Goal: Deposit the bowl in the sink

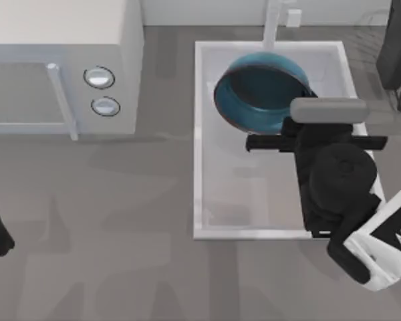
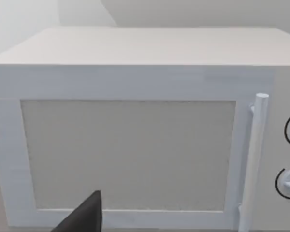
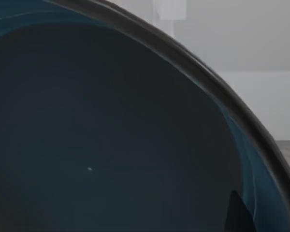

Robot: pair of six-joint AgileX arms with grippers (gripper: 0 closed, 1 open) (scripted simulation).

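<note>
microwave [image 1: 60, 67]: white, tabletop's left rear, door shut | knobs [image 1: 99, 77]: two, right of door | tabletop [image 1: 120, 234]: grey

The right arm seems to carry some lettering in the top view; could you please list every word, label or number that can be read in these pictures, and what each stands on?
"AGI": white letters on a black band on the right arm, cut off by the edge of the top view.
The microwave, its two knobs, the sink and the bowl bear no text.
</note>
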